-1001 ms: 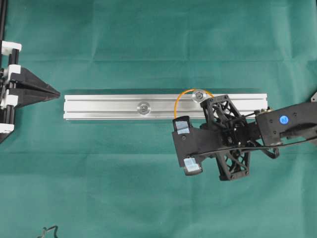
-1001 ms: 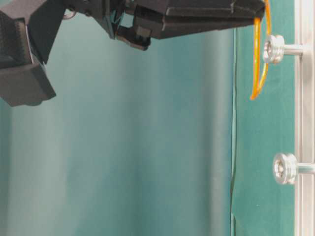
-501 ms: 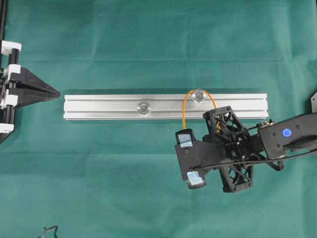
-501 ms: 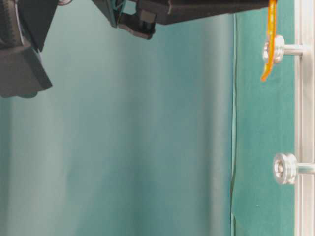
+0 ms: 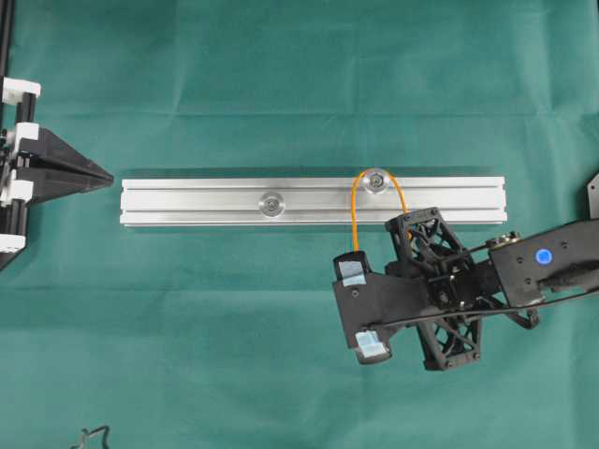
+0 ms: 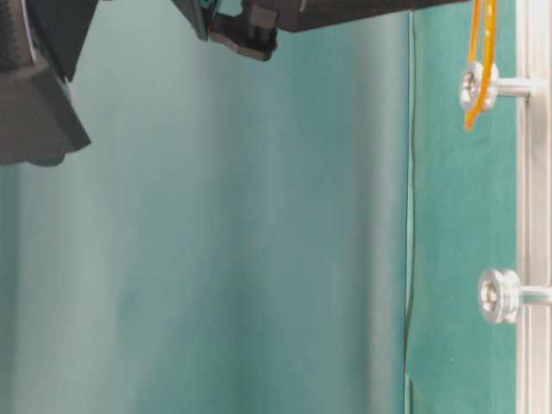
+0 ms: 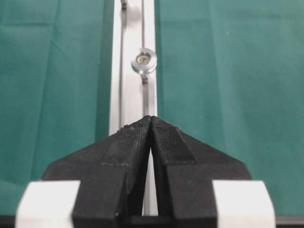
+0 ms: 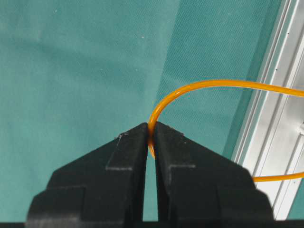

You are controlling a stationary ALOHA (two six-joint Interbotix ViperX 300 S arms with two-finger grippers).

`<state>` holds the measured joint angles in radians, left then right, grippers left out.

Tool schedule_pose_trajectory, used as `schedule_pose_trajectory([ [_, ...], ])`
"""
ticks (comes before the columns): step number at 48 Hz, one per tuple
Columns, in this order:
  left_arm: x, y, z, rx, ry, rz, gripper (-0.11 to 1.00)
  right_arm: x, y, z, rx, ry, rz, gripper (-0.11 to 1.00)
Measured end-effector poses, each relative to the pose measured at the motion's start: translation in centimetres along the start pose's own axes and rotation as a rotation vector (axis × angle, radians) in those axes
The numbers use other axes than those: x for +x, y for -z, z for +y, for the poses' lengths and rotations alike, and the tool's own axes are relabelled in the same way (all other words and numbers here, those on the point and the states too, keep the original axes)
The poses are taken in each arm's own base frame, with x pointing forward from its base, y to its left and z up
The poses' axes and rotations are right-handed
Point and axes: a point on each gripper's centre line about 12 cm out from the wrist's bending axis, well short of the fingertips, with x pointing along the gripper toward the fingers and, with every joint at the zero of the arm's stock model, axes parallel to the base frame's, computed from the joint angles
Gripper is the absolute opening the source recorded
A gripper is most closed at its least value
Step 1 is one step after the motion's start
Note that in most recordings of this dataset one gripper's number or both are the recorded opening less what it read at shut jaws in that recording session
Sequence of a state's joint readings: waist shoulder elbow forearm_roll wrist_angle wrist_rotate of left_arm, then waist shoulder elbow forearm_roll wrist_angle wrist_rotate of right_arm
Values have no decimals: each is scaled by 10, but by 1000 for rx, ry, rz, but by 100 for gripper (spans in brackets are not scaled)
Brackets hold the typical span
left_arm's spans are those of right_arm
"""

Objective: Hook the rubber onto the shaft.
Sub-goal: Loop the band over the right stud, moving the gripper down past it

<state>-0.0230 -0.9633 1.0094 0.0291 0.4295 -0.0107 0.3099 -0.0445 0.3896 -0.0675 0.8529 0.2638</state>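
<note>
The orange rubber band [image 5: 355, 213] is looped over the right-hand shaft [image 5: 376, 180] on the aluminium rail [image 5: 187, 203] and stretched toward the front. My right gripper [image 8: 152, 127] is shut on the band's near end [image 8: 213, 84], just in front of the rail [image 8: 280, 142]. In the overhead view its tips [image 5: 356, 256] lie under the wrist camera housing. The table-level view shows the band [image 6: 479, 52] hanging around the upper shaft [image 6: 479, 86]. My left gripper [image 5: 96, 175] is shut and empty at the rail's left end, also seen in its wrist view [image 7: 151, 118].
A second shaft [image 5: 272, 203] stands bare at the middle of the rail, also seen from table level [image 6: 497, 296] and in the left wrist view [image 7: 143, 60]. Green cloth [image 5: 281, 355] covers the table. A black cable end [image 5: 92, 436] lies at the front left.
My right gripper has pulled back from the rail toward the front with the band. The loop has settled around the right-hand shaft and drawn narrower. The left arm has not moved.
</note>
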Motion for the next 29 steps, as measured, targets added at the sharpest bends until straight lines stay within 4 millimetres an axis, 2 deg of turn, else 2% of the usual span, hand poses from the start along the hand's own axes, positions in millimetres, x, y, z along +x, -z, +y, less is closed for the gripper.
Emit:
schedule_pose_trajectory([
  [20, 0, 0, 0, 0, 0, 0, 0, 0, 0, 1, 6, -2, -1, 7],
  [29, 0, -1, 0, 0, 0, -2, 0, 4, 0, 1, 73, 2, 9, 7],
])
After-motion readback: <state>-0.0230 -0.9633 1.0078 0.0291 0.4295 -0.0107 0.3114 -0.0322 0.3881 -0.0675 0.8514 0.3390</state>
